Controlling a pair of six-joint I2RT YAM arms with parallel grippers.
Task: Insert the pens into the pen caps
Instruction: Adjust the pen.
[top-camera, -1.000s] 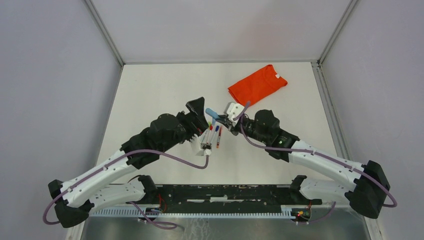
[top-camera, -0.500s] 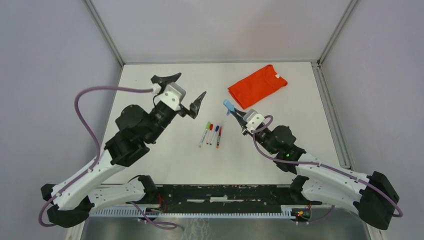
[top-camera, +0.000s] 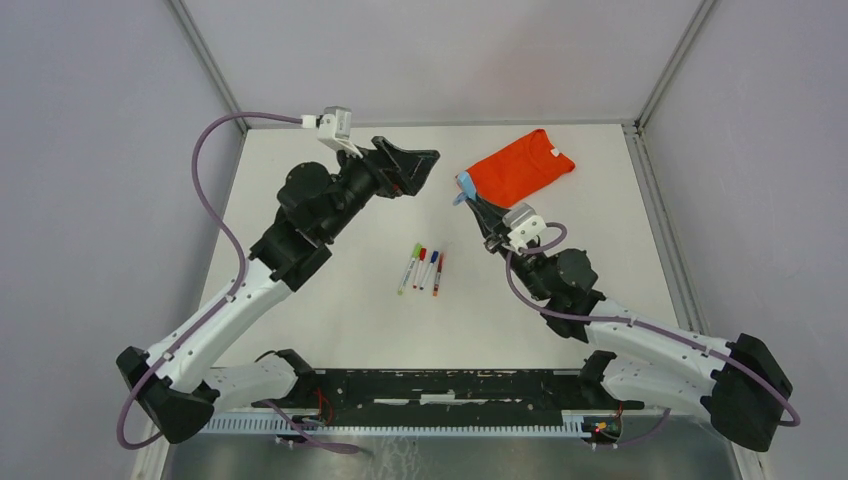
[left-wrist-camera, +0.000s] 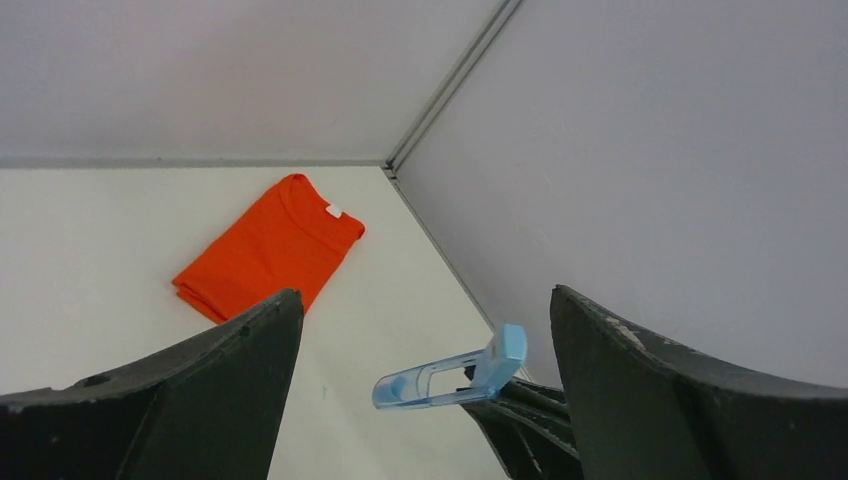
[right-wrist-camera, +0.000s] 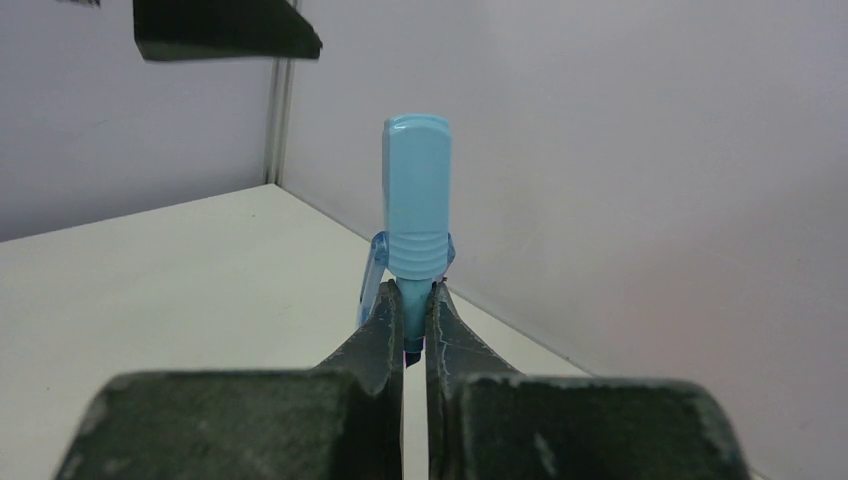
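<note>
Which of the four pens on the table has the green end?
The leftmost pen in the row; the others show red, blue and orange ends.

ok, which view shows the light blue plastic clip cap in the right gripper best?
Right wrist: the light blue plastic clip cap fills the centre, pinched at its base by the right gripper. Left wrist shows it smaller, side-on. Top external shows only a speck.

Bright, even light, faint shadows.
</note>
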